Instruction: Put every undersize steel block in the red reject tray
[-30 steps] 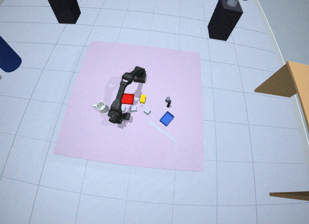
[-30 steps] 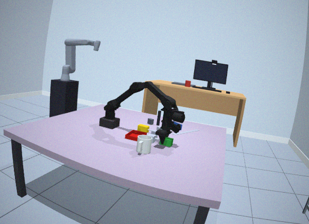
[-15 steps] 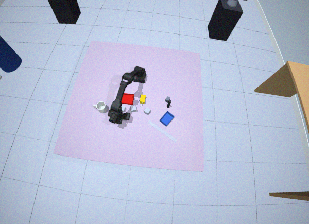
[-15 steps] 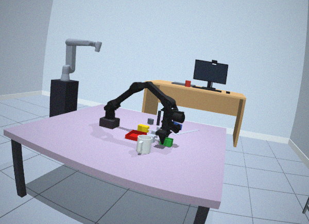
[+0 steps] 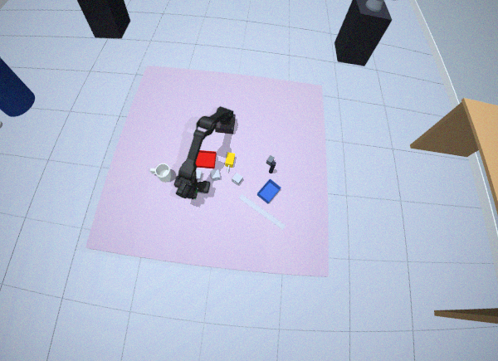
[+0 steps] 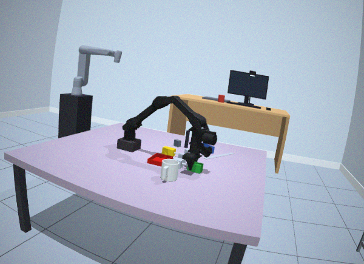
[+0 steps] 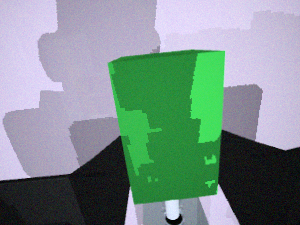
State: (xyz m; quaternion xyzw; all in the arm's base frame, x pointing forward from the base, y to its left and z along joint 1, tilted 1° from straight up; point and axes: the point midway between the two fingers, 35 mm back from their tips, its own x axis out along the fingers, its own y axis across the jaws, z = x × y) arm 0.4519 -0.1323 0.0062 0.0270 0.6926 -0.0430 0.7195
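Observation:
My gripper (image 5: 187, 190) (image 6: 191, 164) (image 7: 164, 132) is shut on the green GO gauge (image 6: 196, 167) (image 7: 167, 130), holding it by its green block handle low over the pink table. In the wrist view the handle fills the middle and a white pin (image 7: 172, 212) shows below it. The red reject tray (image 5: 206, 158) (image 6: 158, 158) lies just to the right of my arm. Three pale steel blocks lie near it: one (image 5: 199, 175) by my wrist, one (image 5: 215, 174) and one (image 5: 236, 178) further right. In the exterior view the mug and my arm mostly hide them.
A white mug (image 5: 163, 171) (image 6: 169, 170) stands left of my gripper. A yellow block (image 5: 229, 158) (image 6: 168, 150), a blue tray (image 5: 268, 191), a grey cube (image 5: 270, 158) (image 6: 177, 142) with a black cylinder (image 6: 186, 139), and a white strip (image 5: 261, 212) lie to the right.

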